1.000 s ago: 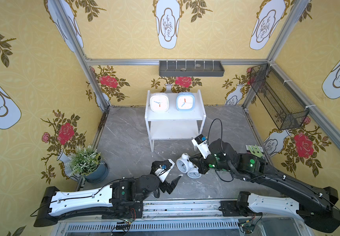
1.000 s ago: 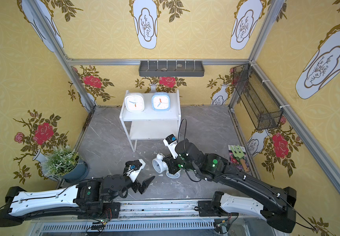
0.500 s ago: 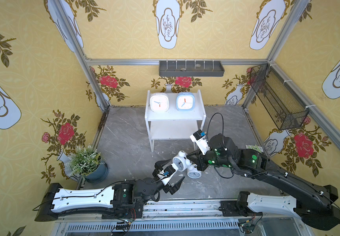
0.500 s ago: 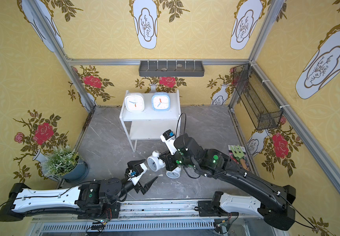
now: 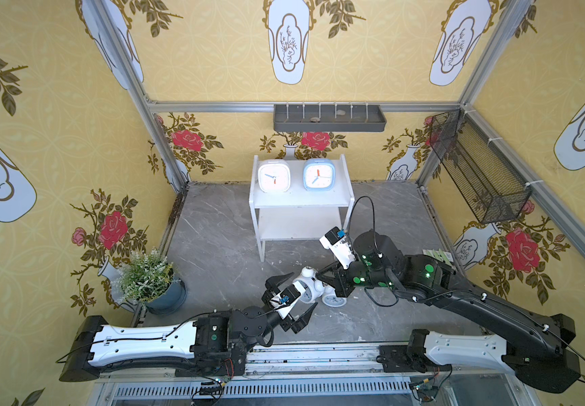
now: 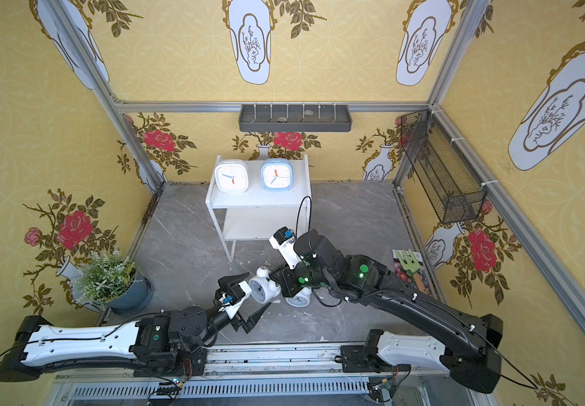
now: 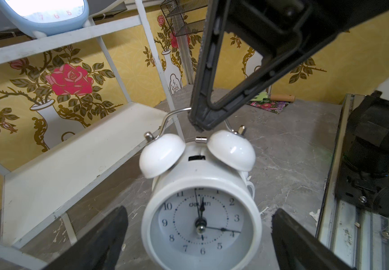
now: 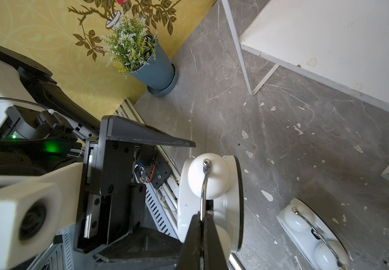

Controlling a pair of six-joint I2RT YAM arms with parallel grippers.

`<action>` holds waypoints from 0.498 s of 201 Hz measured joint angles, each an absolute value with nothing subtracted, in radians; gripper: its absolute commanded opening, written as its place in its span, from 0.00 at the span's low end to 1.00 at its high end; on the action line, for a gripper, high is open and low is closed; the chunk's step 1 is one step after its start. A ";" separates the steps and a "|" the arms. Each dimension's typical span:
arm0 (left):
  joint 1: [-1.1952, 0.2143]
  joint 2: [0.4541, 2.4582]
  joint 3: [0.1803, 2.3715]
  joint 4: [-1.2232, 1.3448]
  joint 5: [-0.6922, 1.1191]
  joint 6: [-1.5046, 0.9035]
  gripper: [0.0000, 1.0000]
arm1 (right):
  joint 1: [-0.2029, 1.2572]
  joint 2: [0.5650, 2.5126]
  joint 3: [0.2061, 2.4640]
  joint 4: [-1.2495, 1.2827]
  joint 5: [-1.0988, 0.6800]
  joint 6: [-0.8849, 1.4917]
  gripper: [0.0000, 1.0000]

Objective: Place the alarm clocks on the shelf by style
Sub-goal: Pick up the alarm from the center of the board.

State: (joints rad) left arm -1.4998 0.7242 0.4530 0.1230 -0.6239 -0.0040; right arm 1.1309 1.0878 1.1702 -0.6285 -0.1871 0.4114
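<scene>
My right gripper (image 8: 204,216) is shut on the wire handle of a round white twin-bell alarm clock (image 5: 310,286) (image 8: 212,184), which hangs from it above the floor. My left gripper (image 7: 199,211) is open, one finger on each side of that clock's face (image 7: 201,222), not touching. A second twin-bell clock (image 5: 333,300) (image 8: 310,231) lies on the floor beside it. The white shelf (image 5: 301,204) holds a white rounded-square clock (image 5: 274,175) and a light blue one (image 5: 319,174) on its top tier. Its lower tier (image 7: 72,159) is bare.
A potted plant (image 5: 154,281) stands at the left wall. A grey tray (image 5: 329,117) hangs on the back wall and a black mesh basket (image 5: 477,168) on the right wall. A packet with a green garden tool (image 6: 408,267) lies at the right.
The right gripper has carried the twin-bell clock leftward and lifted it. The left arm has moved only a little, and its open fingers flank the clock.
</scene>
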 measured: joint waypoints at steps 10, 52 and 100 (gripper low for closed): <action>-1.500 0.729 0.453 0.120 -0.623 -0.011 0.99 | 1.131 1.092 1.168 -0.616 -0.196 0.411 0.01; -1.500 0.722 0.443 0.081 -0.617 -0.055 0.99 | 1.132 1.095 1.151 -0.597 -0.224 0.414 0.02; -1.500 0.719 0.441 0.059 -0.628 -0.080 0.99 | 1.132 1.095 1.134 -0.586 -0.249 0.415 0.02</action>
State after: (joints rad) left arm -1.4998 0.7193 0.4412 0.0593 -0.6277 -0.0795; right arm 1.1320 1.0954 1.1339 -0.5861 -0.2485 0.4149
